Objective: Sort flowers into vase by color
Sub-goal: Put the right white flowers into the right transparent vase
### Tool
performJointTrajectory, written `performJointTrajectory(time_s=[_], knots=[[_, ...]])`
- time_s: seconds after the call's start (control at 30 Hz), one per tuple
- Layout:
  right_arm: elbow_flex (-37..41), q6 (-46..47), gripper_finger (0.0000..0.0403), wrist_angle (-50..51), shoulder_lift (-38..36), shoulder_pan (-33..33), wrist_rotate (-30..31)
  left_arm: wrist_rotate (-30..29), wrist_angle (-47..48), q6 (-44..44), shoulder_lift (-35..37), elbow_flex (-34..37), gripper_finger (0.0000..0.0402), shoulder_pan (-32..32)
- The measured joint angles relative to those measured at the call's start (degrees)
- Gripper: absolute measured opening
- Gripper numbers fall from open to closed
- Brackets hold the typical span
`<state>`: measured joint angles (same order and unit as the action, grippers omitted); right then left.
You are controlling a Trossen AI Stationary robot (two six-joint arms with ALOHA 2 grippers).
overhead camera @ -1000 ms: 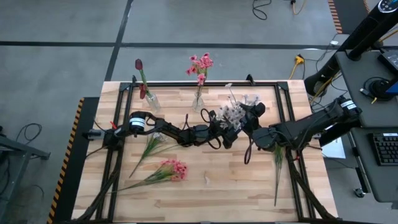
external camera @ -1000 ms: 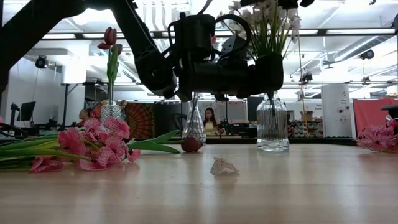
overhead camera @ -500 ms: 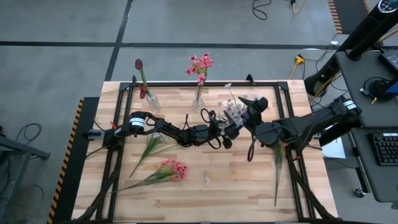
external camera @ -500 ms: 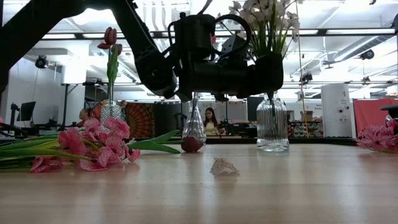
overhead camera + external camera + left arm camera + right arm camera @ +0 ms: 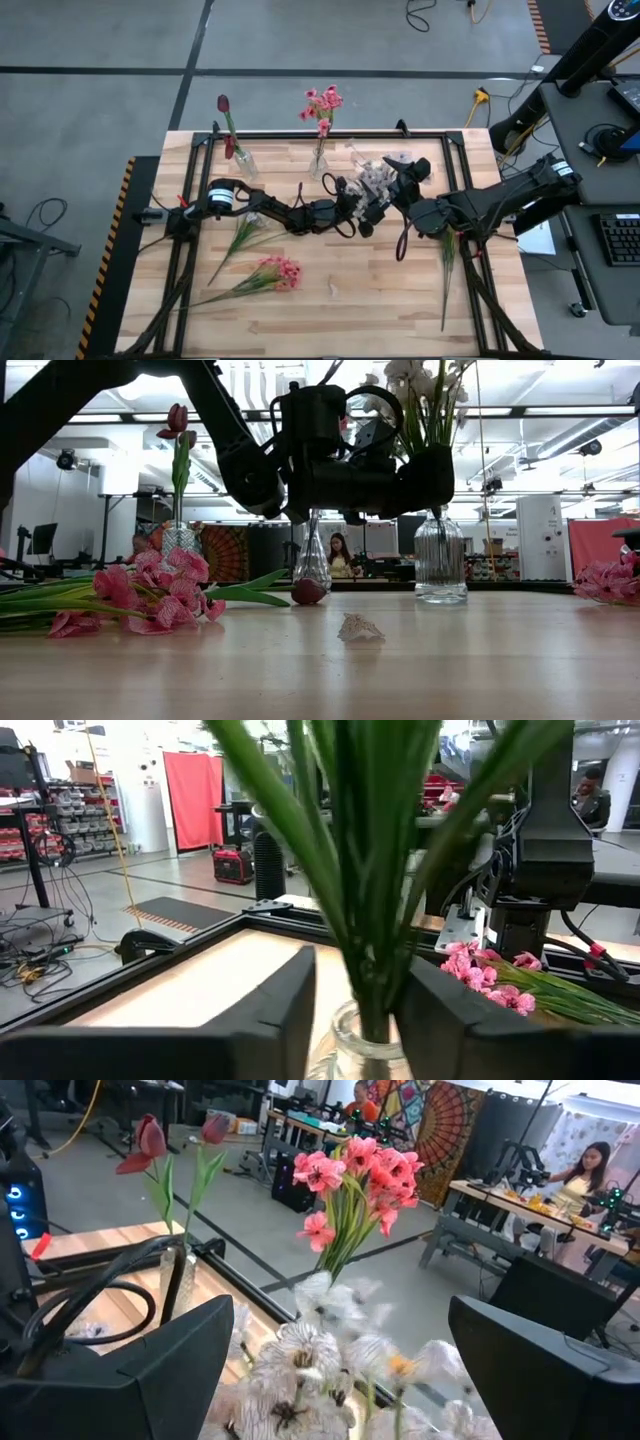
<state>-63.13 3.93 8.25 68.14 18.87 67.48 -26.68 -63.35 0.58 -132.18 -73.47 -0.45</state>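
Flowers are split between three vases along the far side of the table and loose stems lying on it. Farthest left, a red tulip stands in a small glass vase. Nearer the front, leafy stems lie flat, with a loose pink bunch just beyond them towards the front edge. A pale scrap lies alone, apart from both.

Next along, pink blooms stand upright in the middle vase. In the low view a dark red bud rests on the table in front of that vase, and a person sits in the room far behind.

The left arm reaches across from the table's left to the third vase, which holds the white spray. Its end effector is level with the vase's neck, fingers parted — one on each side of the green stems, with a gap showing on one side, so it is not pinching them.

From the right, the right end effector hangs just beside the white blossoms, its fingers spread wide and holding nothing.

Farthest right, a single green stem lies flat on the table under the right arm; its bloom is pink.
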Motion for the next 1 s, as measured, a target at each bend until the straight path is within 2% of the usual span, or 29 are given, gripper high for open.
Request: performJointTrajectory(time_s=[0.13, 0.27, 0.7, 0.93, 1.0], knots=[[0.02, 0.96, 0.0364, 0.00, 0.00, 0.00, 0.02, 0.05, 0.03, -0.02, 0.00, 0.00, 0.0163, -0.13], [0.02, 2.02, 0.0364, 0.00, -0.10, 0.00, 0.04, 0.07, 0.30, -0.01, 0.00, 0.00, 0.0192, -0.13], [0.02, 0.79, 0.0364, 0.00, -0.20, 0.00, 2.27, 0.04, 1.94, 0.74, 0.02, 0.00, 0.0242, -0.68], [0.59, -2.49, 0.0364, -0.10, -0.11, -0.13, 7.50, 0.04, 2.41, 0.74, 0.08, 0.00, 0.0260, -0.68], [0.59, -3.67, 0.0364, -0.32, -0.15, -0.13, 5.66, 0.04, 2.45, 0.74, 0.09, 0.01, 0.0261, -0.68]])
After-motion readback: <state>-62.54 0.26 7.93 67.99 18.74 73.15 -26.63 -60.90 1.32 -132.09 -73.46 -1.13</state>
